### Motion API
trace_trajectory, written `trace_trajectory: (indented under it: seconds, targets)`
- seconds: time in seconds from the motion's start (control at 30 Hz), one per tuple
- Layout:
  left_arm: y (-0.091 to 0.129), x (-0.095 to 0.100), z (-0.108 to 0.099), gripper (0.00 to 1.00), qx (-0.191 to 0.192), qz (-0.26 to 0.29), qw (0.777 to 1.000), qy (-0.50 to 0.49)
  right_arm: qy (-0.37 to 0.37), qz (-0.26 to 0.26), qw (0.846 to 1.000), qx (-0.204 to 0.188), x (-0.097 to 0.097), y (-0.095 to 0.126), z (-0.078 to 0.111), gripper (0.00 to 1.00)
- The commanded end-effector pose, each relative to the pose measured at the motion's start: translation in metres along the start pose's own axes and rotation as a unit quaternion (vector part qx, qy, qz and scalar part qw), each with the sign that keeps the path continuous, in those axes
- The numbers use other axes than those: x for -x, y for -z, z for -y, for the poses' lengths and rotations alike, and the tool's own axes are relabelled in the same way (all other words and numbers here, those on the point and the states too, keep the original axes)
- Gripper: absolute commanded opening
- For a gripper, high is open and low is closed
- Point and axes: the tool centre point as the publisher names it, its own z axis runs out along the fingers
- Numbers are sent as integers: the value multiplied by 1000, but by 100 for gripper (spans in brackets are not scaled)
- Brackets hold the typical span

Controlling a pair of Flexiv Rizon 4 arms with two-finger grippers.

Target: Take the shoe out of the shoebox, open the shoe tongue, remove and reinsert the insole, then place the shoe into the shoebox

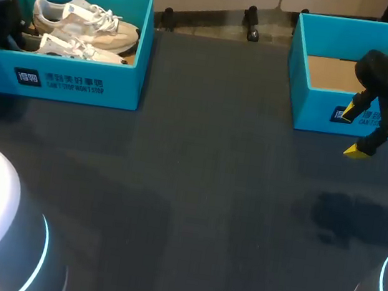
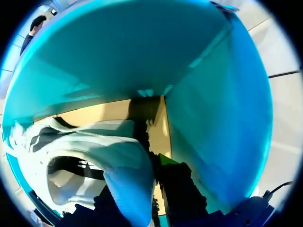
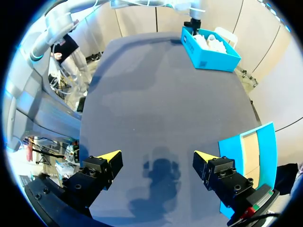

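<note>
Hovering over the dark table [image 1: 195,189], the right gripper [image 3: 157,156] spreads its yellow-tipped fingers wide and holds nothing, just short of an empty teal shoebox [image 1: 315,105]. Farther back on the left, a second shoebox [image 1: 79,84] holds a white-and-beige laced shoe [image 1: 88,21] beside its mate [image 1: 70,47]. The left gripper [image 2: 156,184] is down inside close to them, closing on one shoe.

black logo [image 1: 28,77] and lettering [image 1: 75,83] on the left shoebox [image 1: 121,86] front wall.
</note>
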Motion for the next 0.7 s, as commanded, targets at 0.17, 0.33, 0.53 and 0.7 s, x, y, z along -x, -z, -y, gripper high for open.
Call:
trace_trajectory:
  seconds: [0.17, 0.33, 0.53, 0.7]
  targets:
    - [23, -1, 4, 0, 1, -8, 1000, -10, -1, -1, 1000, -2, 1, -1, -1, 100]
    - [45, 0, -1, 0, -4, -19, 1000, -13, -1, -1, 1000, -2, 1, -1, -1, 100]
    - [81, 2, -6, 0, -4, -21, 1000, -6, -1, -1, 1000, -2, 1, -1, -1, 100]
    - [110, 3, -8, 0, -1, -23, 1000, -5, -1, -1, 1000, -2, 1, -1, -1, 100]
